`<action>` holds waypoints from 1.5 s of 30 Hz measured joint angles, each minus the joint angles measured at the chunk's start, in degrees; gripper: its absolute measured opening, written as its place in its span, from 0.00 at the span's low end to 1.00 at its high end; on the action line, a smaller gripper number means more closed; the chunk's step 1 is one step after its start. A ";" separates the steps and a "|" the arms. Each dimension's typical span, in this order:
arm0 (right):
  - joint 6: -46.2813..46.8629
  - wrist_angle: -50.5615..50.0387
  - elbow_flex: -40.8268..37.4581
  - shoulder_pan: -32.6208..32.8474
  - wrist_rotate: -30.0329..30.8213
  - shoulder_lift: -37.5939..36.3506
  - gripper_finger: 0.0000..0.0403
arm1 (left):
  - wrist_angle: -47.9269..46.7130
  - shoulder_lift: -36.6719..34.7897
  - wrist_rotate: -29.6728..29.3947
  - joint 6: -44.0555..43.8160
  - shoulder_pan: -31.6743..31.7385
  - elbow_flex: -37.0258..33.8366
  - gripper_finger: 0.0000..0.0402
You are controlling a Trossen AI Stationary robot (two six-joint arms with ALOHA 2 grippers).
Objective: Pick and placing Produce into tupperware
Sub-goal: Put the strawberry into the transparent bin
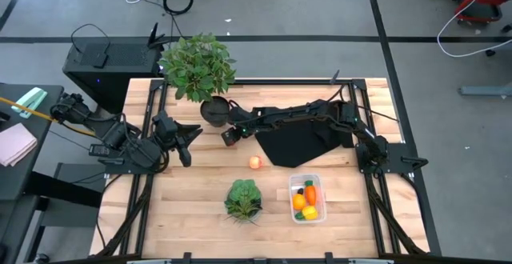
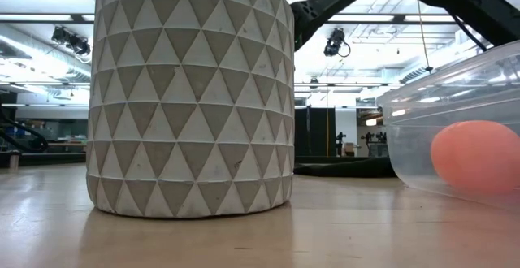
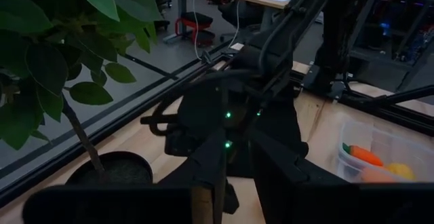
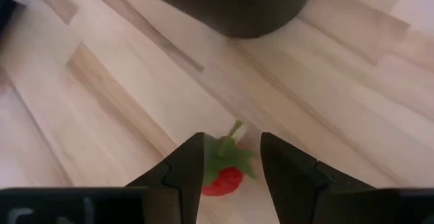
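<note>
From overhead the right hand (image 1: 230, 136) covers the tiny red piece (image 4: 222, 176), which only the right wrist view shows: a strawberry with green leaves lying on the wooden desk (image 1: 192, 200), between the two parted fingers (image 4: 186, 166), its left side hidden by a finger; its stalk tip points towards the plant pot (image 1: 213, 110) close by. The clear box (image 1: 307, 198) sits near the desk's front right, long axis running front to back, with the carrot (image 1: 310, 194), an orange ball (image 1: 298, 202) and a yellow piece (image 1: 310, 212) inside. The peach ball (image 1: 255, 163) lies loose between the black cloth (image 1: 300, 146) and the lettuce (image 1: 243, 198). The left hand (image 1: 186, 140) waits at the desk's left, fingers spread.
</note>
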 joint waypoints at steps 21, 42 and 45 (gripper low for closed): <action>1.68 0.18 0.02 -0.42 -0.85 0.42 0.38 | -0.02 -0.02 -0.01 0.06 0.00 0.00 0.17; 1.49 0.94 0.02 -0.81 -1.02 0.44 0.31 | -0.02 -0.01 -0.01 0.03 0.00 0.00 0.17; 1.53 1.43 0.02 -0.79 -1.05 0.44 0.31 | -0.02 -0.02 -0.01 0.03 -0.02 0.00 0.18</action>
